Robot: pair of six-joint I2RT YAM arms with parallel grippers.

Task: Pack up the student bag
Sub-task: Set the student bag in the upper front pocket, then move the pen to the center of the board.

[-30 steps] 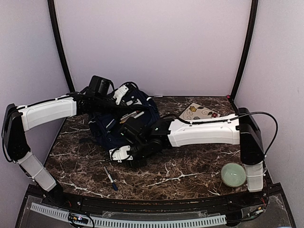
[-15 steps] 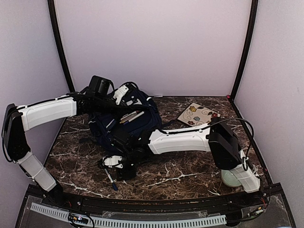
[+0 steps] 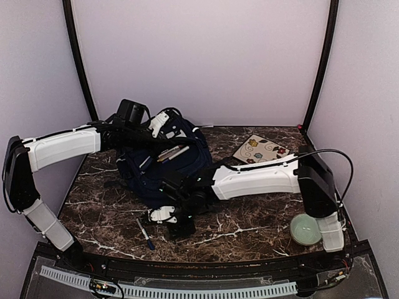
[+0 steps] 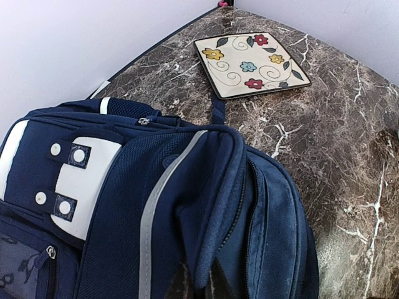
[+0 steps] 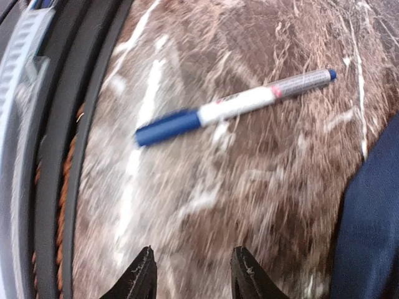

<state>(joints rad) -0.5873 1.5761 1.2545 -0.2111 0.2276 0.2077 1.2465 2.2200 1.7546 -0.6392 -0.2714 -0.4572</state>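
The student bag (image 3: 159, 165) lies at the table's back left, navy with a white patch (image 4: 81, 180) and a grey trim line. My left gripper (image 4: 198, 283) is shut on a fold of the bag's fabric beside its open zipper and holds it up. Two whitish pens (image 3: 173, 152) stick out of the bag's opening. A blue-capped marker pen (image 5: 230, 107) lies on the marble in front of the bag (image 5: 368, 237). My right gripper (image 5: 192, 274) hovers low over the table just short of the marker, jaws open and empty. From above, the right gripper (image 3: 169, 225) sits to the right of the marker (image 3: 145, 234).
A square flowered plate (image 3: 260, 148) lies at the back right, also seen beyond the bag (image 4: 249, 62). A pale green bowl (image 3: 306, 229) stands at the front right by the right arm's base. The table's black front rail (image 5: 37, 156) runs close to the marker.
My right arm has moved a little toward the table's front, ending beside the marker. The left arm has kept its hold unchanged.
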